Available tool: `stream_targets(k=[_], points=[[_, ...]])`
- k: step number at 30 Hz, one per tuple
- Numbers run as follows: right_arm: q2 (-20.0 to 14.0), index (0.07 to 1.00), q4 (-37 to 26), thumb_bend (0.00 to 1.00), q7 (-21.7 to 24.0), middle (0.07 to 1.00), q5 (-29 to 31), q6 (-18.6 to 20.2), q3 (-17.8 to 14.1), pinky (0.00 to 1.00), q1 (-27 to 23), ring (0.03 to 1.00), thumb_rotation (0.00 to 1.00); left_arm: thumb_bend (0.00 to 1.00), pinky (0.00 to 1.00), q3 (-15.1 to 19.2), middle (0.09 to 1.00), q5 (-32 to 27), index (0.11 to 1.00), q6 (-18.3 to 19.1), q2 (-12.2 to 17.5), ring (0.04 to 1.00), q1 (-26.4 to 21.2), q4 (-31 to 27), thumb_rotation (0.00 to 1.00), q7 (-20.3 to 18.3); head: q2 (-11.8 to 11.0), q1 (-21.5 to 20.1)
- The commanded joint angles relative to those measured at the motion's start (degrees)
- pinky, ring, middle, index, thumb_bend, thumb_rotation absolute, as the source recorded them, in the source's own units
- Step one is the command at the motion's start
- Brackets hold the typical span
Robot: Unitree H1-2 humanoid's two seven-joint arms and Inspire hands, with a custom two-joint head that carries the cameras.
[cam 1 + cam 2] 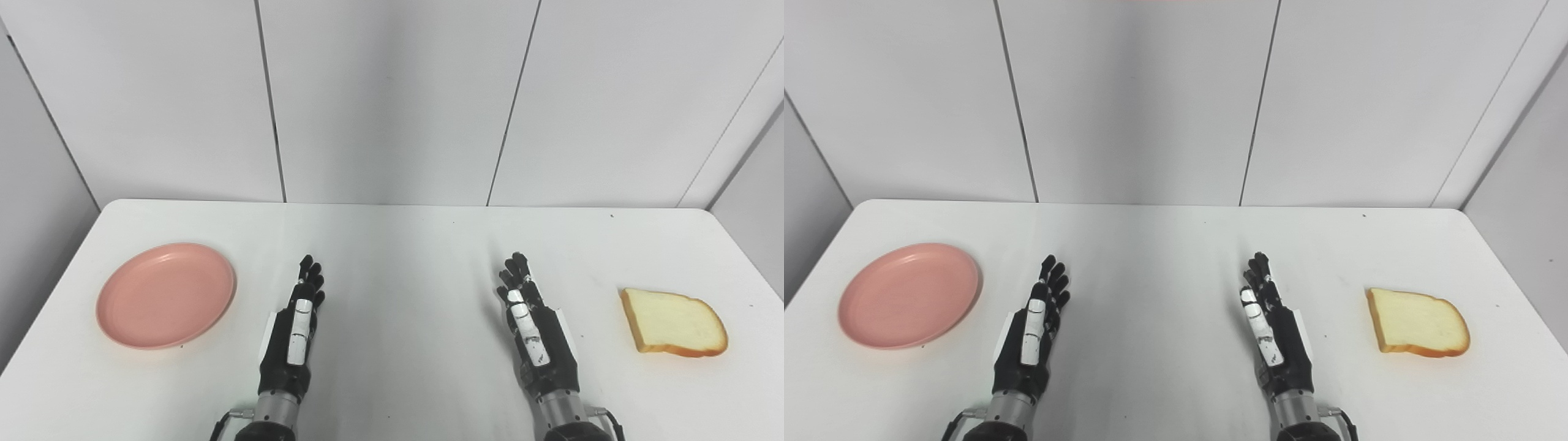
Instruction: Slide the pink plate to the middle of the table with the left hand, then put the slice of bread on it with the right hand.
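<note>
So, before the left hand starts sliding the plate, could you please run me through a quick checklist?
1. Left hand holds nothing, fingers extended: ok.
2. Plate bare and flat on the table, left of that hand: ok.
3. Middle of the table between the hands free for the plate: ok.
4. Right hand holds nothing, clear of the slide path: ok.
5. Bread lies flat, right of the right hand: ok.
6. Left hand touching the plate: not ok, a gap remains.
</note>
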Motion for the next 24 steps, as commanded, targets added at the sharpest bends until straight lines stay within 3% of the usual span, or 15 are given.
stream_targets(k=[1,16,24], points=[[-0.2,1.000,-0.5,0.66,0.6,1.000,0.2,-2.4,-0.1,1.00,-0.8,1.000,0.76,0.73,1.00,0.1,1.000,-0.3,1.000,-0.4,0.2,1.000,0.7,0.4,1.00,-0.5,0.1,0.0],[-0.1,1.000,-0.3,0.65,0.5,1.000,0.0,-2.9,-0.1,1.00,-0.8,1.000,0.76,0.72,1.00,-0.1,1.000,0.0,1.000,-0.2,0.3,1.000,0.6,-0.2,1.00,-0.5,0.1,0.1],[-0.4,1.000,0.2,0.65,0.8,1.000,0.1,-2.9,-0.1,1.00,-0.9,1.000,0.77,0.72,1.00,0.7,1.000,-0.8,1.000,1.7,0.3,1.000,-0.6,-1.9,1.00,-0.2,-0.7,1.3]])
